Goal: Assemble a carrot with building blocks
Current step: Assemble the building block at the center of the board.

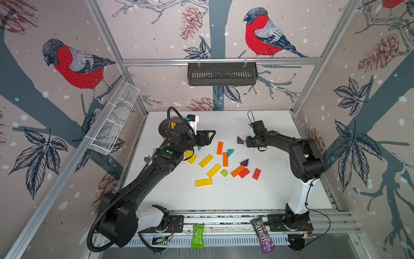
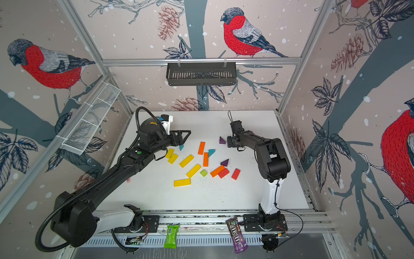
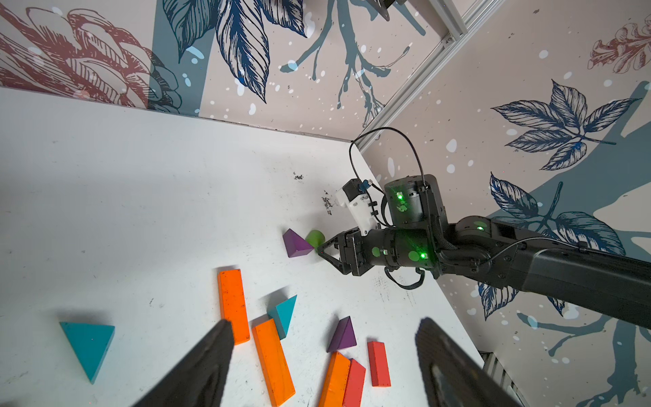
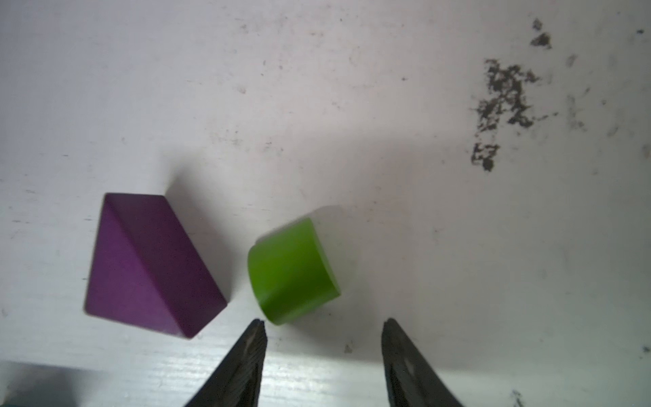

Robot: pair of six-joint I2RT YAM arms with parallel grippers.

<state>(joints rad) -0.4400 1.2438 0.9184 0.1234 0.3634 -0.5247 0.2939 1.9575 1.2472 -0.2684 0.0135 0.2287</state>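
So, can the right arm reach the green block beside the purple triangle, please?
Probably yes: the green block lies just ahead of the right arm's open fingers, nothing between; the purple triangle crowds one side.

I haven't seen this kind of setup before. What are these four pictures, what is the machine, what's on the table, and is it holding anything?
Two black robot arms stand at the front of a white table, each ending in a two-fingered gripper. The two wide pictures look down from overhead, from almost the same spot; the other two come from cameras on the arms' wrists. Scattered on the table are painted blocks: yellow bars, orange bars, red bars and teal triangles. The left gripper is open and empty. The right gripper is open too, its tips just short of a green block beside a purple triangle; nothing is grasped.
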